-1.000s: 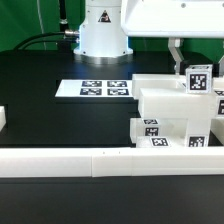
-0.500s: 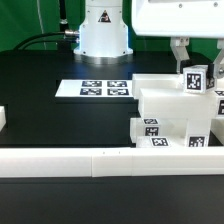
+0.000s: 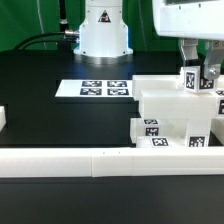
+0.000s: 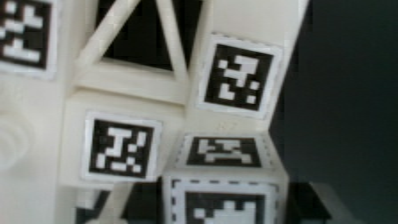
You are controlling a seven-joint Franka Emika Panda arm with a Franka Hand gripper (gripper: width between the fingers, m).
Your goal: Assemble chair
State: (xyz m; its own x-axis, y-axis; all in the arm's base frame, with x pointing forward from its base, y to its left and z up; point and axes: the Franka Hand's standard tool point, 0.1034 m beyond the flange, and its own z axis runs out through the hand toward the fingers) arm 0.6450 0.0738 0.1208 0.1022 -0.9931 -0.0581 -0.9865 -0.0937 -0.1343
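Your pincer (image 3: 198, 70) looks clamped on the tagged post (image 3: 194, 82), upper right of the exterior frame, atop the chair (image 3: 165, 108) on the worktop (image 3: 60, 125): hold it upright and turn it to screw it in.

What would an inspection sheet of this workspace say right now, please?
Surface: black table; the marker board lies flat on it.
Job's things: part-built white chair at the exterior view's right, with a tagged post standing on top.
Clutter: long white rail along the near edge; small white piece at the exterior view's left.
Grippers: gripper, jaws apparently closed on the tagged post.
Cables: black cable at the back, running to the robot base.
Surroundings: green backdrop.
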